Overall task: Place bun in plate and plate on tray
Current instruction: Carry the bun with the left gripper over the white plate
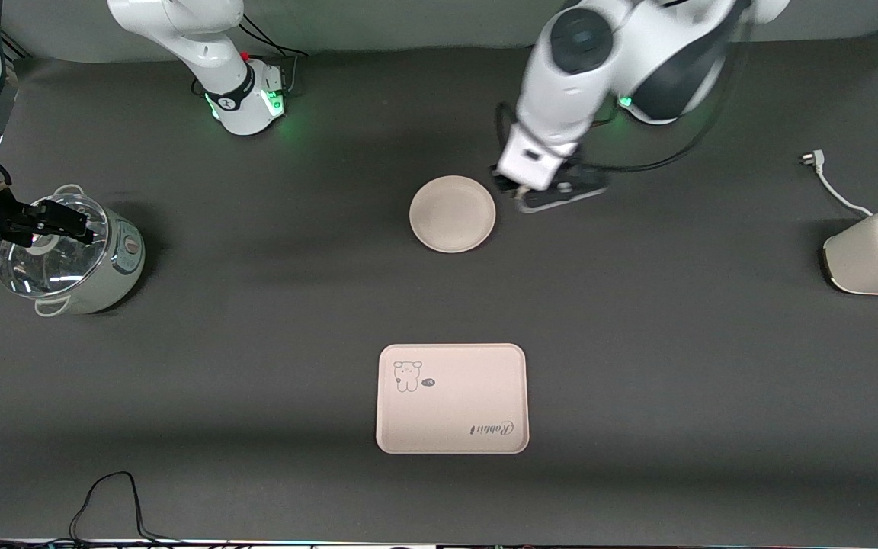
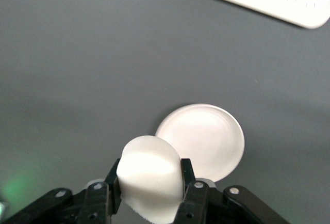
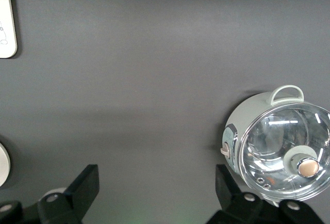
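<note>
Bun (image 2: 149, 175) sits clamped between the two fingers (image 2: 192, 198) of the left hand (image 1: 553, 192), up in the air over bare table just beside the plate (image 1: 453, 213), on the side toward the left arm's end. From the front camera the arm's own white body covers the bun completely; only the left wrist view shows it, pale and rounded, with its lower part cut by the picture's edge. The plate lies flat and bare mid-table, toward the edge where the arm bases stand. Nearer the front camera, well apart from the plate, the tray (image 1: 452, 399) rests flat close to the front edge, cartoon animal and "Rabbit" script on its face.

Out at the right arm's end, the right hand (image 1: 65, 219) hangs over a lidded cooker pot (image 1: 77, 255), fingers (image 3: 82, 185) spread wide with nothing between them; this arm waits. At the left arm's end a white toaster (image 1: 877, 252) is cut off by the picture's edge, its cord (image 1: 831, 187) trailing toward the back corner.

Dark grey matte cloth covers the whole table (image 1: 675, 366), and a black cable (image 1: 107, 503) loops at the front corner.
</note>
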Controlling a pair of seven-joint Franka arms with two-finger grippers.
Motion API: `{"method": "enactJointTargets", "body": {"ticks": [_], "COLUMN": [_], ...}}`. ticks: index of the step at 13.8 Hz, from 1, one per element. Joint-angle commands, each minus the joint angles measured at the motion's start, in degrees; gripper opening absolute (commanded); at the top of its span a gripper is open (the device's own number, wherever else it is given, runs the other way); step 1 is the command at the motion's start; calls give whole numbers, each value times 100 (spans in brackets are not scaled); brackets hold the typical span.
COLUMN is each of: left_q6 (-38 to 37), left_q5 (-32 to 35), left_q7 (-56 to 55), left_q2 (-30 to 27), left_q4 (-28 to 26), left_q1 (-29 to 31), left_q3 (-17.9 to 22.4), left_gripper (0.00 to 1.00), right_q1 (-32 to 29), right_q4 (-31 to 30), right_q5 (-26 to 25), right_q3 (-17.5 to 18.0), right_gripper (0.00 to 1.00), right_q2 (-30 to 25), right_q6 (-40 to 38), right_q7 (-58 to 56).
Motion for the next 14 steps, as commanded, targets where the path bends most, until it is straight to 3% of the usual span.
{"method": "enactJointTargets", "body": {"ticks": [1,6,11,12,14], "left_q6": [568,1956,2503,2565,2565], "left_q5": [189,497,516,524,524], "left_q7": [-661,-1260,-1462,-1471,-1506], "left_q2": [682,1860,2196,2205,2214], "left_q4": [63,-130,-402,-420,-421], "left_q1": [-574,-1050,-1253,-1253,-1236], "left_q3": [109,110,127,127,118], "left_gripper": [48,48,50,54,100], "right_q1": [4,-5,-5,-5,-5], "right_q4": [-15,-24,-24,-24,-24], "right_q5": [-119,-110,-110,-110,-110], "right_q3": [20,11,11,11,11], "right_gripper": [100,100,100,100,100], "right_q2": [-51,-51,-60,-60,-68], "right_q6": [-14,-14,-23,-23,-23], "right_q7": [-99,-99,-99,-99,-99]}}
